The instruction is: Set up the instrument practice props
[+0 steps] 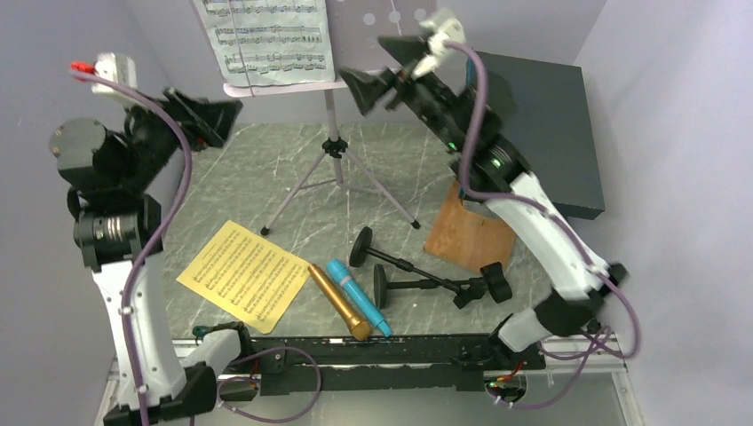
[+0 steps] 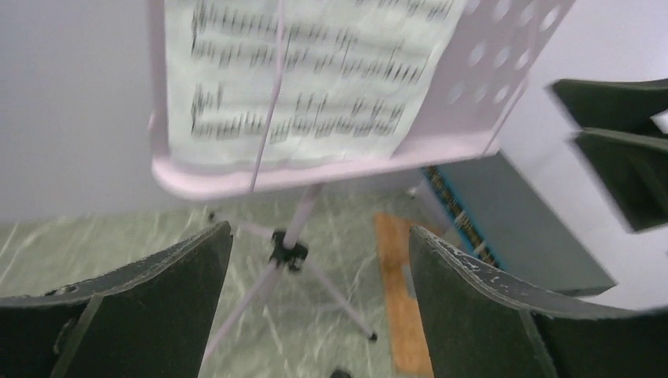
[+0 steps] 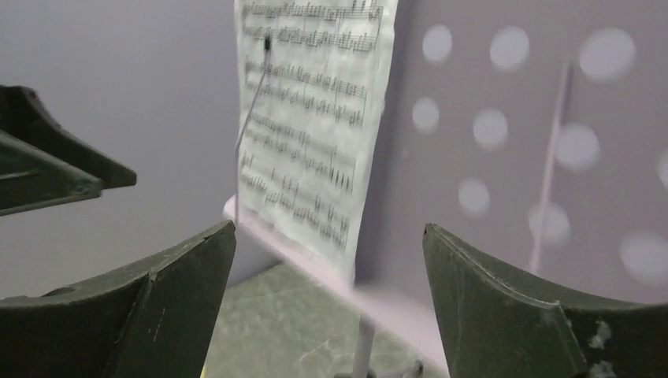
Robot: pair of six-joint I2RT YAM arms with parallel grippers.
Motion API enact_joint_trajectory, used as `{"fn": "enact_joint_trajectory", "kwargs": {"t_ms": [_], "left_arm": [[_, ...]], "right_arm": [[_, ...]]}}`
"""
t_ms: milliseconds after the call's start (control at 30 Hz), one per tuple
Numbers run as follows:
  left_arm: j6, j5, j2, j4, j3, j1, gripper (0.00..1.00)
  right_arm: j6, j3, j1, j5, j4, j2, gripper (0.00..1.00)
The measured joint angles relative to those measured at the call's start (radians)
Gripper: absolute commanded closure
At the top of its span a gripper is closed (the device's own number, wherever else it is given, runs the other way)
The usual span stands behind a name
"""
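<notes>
One stand is erected and five items are outstanding, by our count.

Top external view:
- The music desk (image 1: 293, 88) is pale and perforated. It stands upright on silver tripod legs (image 1: 335, 149) at the far middle of the tabletop (image 1: 266, 160).
- A white sheet-music page (image 1: 266, 35) rests on the desk's ledge.
- The yellow sheet-music page (image 1: 241, 273) lies flat near the left arm.
- The gold microphone (image 1: 339, 302) and blue microphone (image 1: 357, 295) lie side by side just right of the yellow page.
- Two black mic holders (image 1: 361, 247) are tipped on their sides, between the microphones and the wooden board (image 1: 469, 235).
- The dark teal box (image 1: 550, 133) sits beyond the board.
- The left jaws and right jaws are raised on either side of the desk.

Left wrist view: the left jaws are apart and empty. The ledge and white page are ahead of them, untouched.

Right wrist view: the right jaws are apart and empty, facing the desk's perforated face.

We judge the stand and the first page done. What is left:
- the yellow page goes onto the desk;
- both holders are stood upright;
- both microphones are seated in them.
</notes>
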Motion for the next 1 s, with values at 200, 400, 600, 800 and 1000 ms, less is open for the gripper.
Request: {"fn": "enact_joint_trajectory", "kwargs": {"t_ms": [200, 400, 600, 800, 1000], "left_arm": [[0.106, -0.155, -0.208, -0.17, -0.317, -0.09, 0.12], [0.042, -0.372, -0.304, -0.29, -0.784, -0.106, 0.0], [-0.163, -0.542, -0.291, -0.409, -1.016, -0.101, 0.01], [-0.373, -0.541, -0.183, -0.335, -1.06, -0.046, 0.07], [-0.538, -0.559, -0.119, -0.324, -1.149, 0.046, 0.1]], "right_arm": [[0.06, -0.619, 0.068, 0.003, 0.132, -0.397, 0.09], [0.165, -0.894, 0.213, -0.034, 0.252, -0.237, 0.11], [0.285, -0.888, 0.223, -0.079, 0.14, 0.108, 0.19], [0.369, -0.712, 0.22, -0.113, 0.024, 0.287, 0.32], [0.427, -0.547, 0.22, -0.18, -0.029, 0.415, 0.34]]}}
